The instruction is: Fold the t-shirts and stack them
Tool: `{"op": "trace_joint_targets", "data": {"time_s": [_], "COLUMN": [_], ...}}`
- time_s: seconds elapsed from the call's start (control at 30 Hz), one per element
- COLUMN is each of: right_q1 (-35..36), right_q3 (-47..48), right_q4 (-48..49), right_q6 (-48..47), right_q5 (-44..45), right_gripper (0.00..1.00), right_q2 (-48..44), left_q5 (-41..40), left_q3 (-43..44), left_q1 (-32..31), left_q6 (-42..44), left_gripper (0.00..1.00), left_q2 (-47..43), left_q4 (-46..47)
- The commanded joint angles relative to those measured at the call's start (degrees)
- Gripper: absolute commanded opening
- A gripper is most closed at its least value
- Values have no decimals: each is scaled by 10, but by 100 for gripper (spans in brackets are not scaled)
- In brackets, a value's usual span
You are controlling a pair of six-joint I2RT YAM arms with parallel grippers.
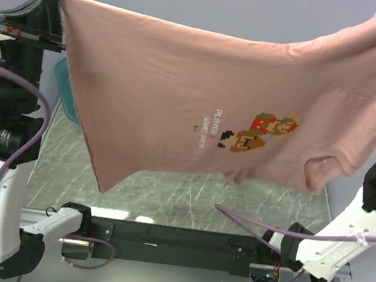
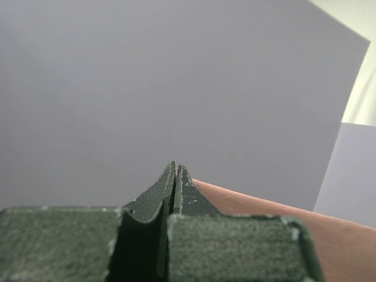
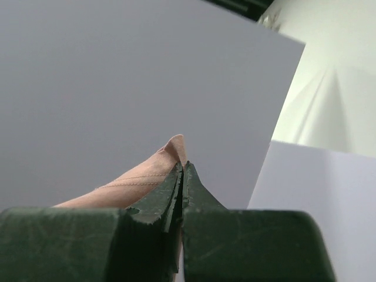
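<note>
From where I stand, the pink t-shirt hangs like a curtain from nine o'clock across to three, barring any straight reach toward twelve. Under its lower edge the marble table lies open around six. At nine a teal tub crowds the left arm.

Pink t-shirt, apparently unfolded, aloft
</note>
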Motion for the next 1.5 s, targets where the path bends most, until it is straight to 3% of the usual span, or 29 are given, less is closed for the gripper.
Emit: {"op": "trace_joint_targets", "data": {"time_s": [0.0,0.13,0.37,0.47,0.57,0.7,0.8,1.07,1.27,1.4,1.47], "right_q1": [2,48,128,139,147,158,169,186,190,198,211], "right_q3": [-70,-187,-602,-715,-766,-720,-670,-560,-524,-504,-450], "right_q4": [6,-25,106,190,251,221,191,137,44,-36,-97], "right_q6": [-1,-80,-175,-187,-220,-247,-260,-240,-229,-250,-259], "right_q5": [-12,-29,2,15,11,20,46,86,4,-78,-97], "right_gripper": [0,0,0,0,0,0,0,0,0,0,0], "right_q2": [32,38,-8,13,71,175,242,340,264,134,95], "left_q5": [-36,-41,-37,-25,-24,-36,-46,-59,1,23,27], "left_q3": [-31,-116,-328,-356,-321,-211,-128,-15,-41,-97,-117], "left_q1": [2,2,2,2,0,-1,-4,-5,-8,-15,-15], "left_q6": [10,4,-25,-26,-19,-10,-1,12,7,4,2], "left_gripper": [0,0,0,0,0,0,0,0,0,0,0], "left_q2": [18,51,143,237,355,520,587,648,583,456,400], "left_q4": [3,13,111,144,134,64,13,-31,14,52,69]}}
